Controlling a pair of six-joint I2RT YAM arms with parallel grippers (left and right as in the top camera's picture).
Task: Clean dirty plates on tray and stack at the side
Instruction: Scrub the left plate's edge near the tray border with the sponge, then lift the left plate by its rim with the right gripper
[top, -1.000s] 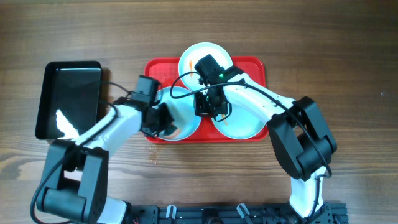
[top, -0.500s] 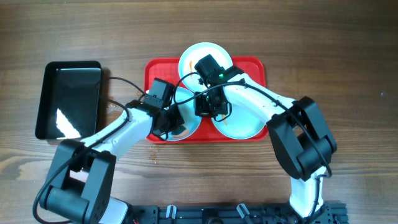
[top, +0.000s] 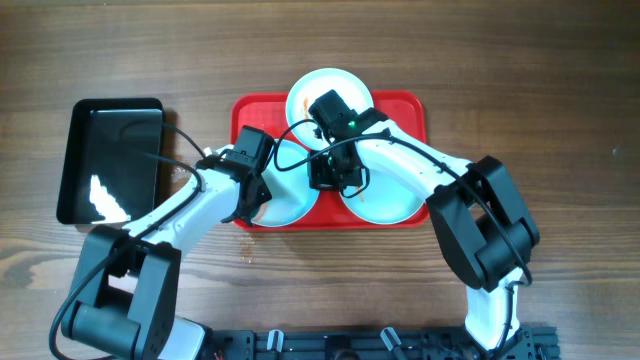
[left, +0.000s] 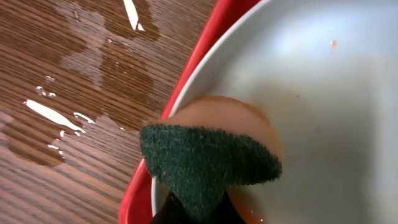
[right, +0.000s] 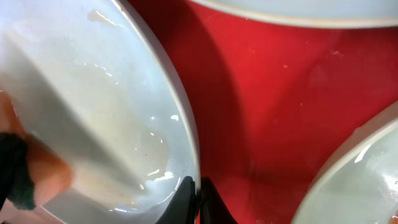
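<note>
Left jaws mostly behind sponge (left: 208, 165)

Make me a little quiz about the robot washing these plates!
1. True or false: the left gripper presses a sponge onto a plate.
2. How many plates sit on the red tray?
3. The right gripper's jaws pinch: A) that plate's rim, B) a spoon, C) a cup.
Key: 1 true; 2 three; 3 A.
</note>
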